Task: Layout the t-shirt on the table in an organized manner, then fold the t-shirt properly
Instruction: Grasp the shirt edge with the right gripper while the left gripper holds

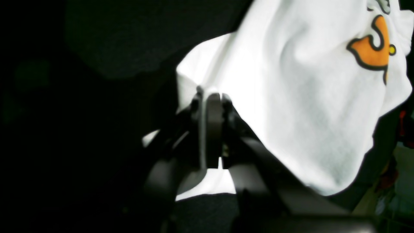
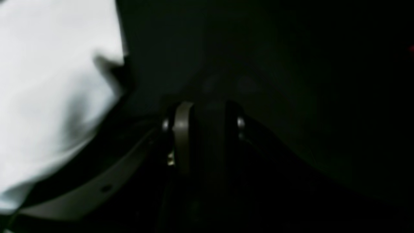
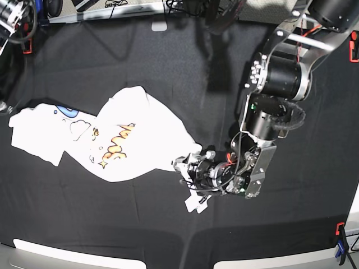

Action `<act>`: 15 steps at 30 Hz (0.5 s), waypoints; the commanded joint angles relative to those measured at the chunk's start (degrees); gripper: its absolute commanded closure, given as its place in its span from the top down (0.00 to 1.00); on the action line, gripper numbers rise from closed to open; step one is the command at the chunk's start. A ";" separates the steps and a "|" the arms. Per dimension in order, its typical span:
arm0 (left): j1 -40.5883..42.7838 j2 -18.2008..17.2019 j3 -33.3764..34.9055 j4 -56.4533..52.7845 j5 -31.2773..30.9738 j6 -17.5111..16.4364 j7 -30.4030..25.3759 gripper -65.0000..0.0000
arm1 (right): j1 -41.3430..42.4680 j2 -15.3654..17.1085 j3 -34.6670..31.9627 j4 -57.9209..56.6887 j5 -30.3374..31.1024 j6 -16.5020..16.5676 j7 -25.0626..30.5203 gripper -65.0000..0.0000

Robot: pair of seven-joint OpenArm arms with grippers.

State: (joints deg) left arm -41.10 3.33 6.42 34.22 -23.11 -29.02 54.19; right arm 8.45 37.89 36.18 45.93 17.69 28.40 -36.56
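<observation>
The white t-shirt [image 3: 140,140] lies crumpled on the black table [image 3: 168,56], print side up, with orange letters showing. It stretches from the table's left edge toward the middle. My left gripper [image 3: 185,166] is low over the table at the shirt's right end, shut on a fold of its edge. In the left wrist view that gripper [image 1: 213,97] pinches white cloth, and the t-shirt [image 1: 307,97] bulges to the right. In the right wrist view my right gripper [image 2: 203,129] stands open and holds nothing, over the dark table [image 2: 291,64]. The t-shirt [image 2: 48,81] lies to its left, apart from it.
Orange clamps [image 3: 25,45] [image 3: 353,50] hold the cloth at the far corners. A blue and orange clamp [image 3: 339,246] sits at the near right. A white tag [image 3: 159,26] and cables lie along the far edge. The left arm [image 3: 280,78] reaches in from the upper right.
</observation>
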 commanded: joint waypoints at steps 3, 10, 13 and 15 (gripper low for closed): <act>-2.08 0.31 0.00 0.90 -0.96 -0.63 -0.63 0.00 | 3.08 1.97 0.28 0.79 6.91 4.00 -0.96 0.25; -2.08 0.31 0.00 0.90 -0.96 -0.63 -0.68 0.00 | 5.95 1.95 0.17 0.81 7.41 11.28 -4.28 0.44; -2.08 0.33 0.00 0.90 -0.98 -0.63 -0.66 0.00 | 5.68 1.97 0.17 0.81 7.39 11.30 -5.60 0.45; -2.08 0.31 0.00 0.90 -0.96 -0.63 -0.63 0.00 | 5.64 1.92 0.17 0.81 7.41 11.30 -6.71 0.45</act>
State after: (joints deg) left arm -41.10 3.18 6.42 34.22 -23.09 -29.02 54.11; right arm 13.15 38.09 36.12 45.84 24.08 38.87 -44.12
